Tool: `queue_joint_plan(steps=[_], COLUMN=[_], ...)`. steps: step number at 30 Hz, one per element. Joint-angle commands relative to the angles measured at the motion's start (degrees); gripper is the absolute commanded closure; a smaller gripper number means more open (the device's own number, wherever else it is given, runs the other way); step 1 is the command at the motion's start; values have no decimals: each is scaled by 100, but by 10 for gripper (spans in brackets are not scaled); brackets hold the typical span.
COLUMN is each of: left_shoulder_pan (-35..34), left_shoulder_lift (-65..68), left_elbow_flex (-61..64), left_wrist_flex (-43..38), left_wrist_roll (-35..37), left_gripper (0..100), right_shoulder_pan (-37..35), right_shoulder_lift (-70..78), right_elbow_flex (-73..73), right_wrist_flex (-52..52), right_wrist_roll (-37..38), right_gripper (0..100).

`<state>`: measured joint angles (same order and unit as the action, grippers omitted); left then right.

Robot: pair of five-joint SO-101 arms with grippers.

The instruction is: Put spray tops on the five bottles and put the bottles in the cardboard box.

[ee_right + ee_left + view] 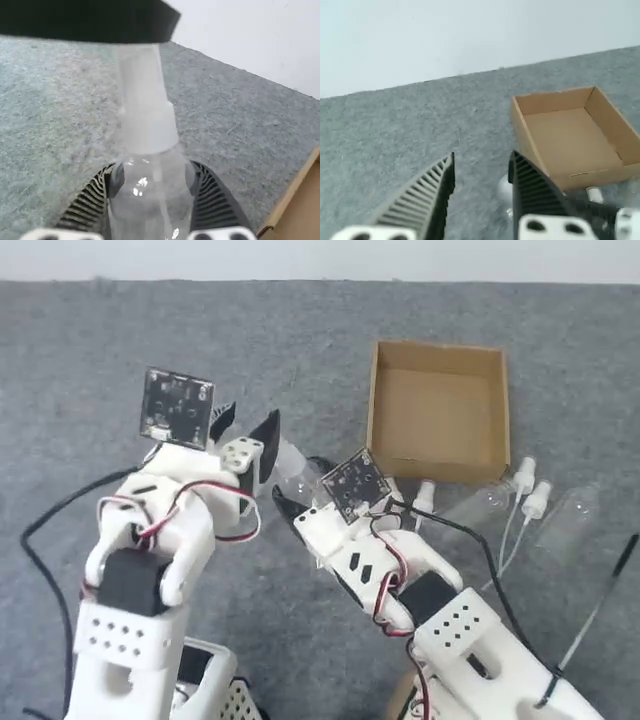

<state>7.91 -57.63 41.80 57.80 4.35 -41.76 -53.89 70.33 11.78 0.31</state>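
My right gripper is shut on a clear bottle left of the cardboard box. Seen from the right wrist, that bottle sits between the ribbed fingers and carries a white spray top, with a black finger of the other arm just over the top. My left gripper is open beside the bottle's upper end. The left wrist view has its fingers apart, a bit of the clear bottle between them, and the empty box beyond.
In front of the box and to its front right lie two clear bottles and loose white spray tops with thin tubes. A black cable curls at the left. Grey carpet covers the table.
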Motion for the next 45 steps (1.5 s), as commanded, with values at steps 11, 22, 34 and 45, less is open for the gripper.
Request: queue_joint_plan(steps=[11, 22, 34, 45], left_shoulder_pan=[-35, 923, 747, 765], left_shoulder_lift=[-1319, -2655, -2374, -2259], left_elbow_flex=[92, 2325, 3169, 3160], left_wrist_flex=[246, -308, -1591, -1600], left_wrist_roll=[70, 53, 35, 35], left_gripper=[833, 739, 708, 709], right_shoulder_pan=[453, 1393, 796, 804], right_shoulder_lift=[-215, 1771, 2167, 1473], right_elbow_flex=[-607, -3305, -4853, -4835], right_wrist_flex=[189, 1024, 2993, 3758], right_wrist_roll=[-70, -431, -580, -571], right_gripper=[994, 994, 994, 994])
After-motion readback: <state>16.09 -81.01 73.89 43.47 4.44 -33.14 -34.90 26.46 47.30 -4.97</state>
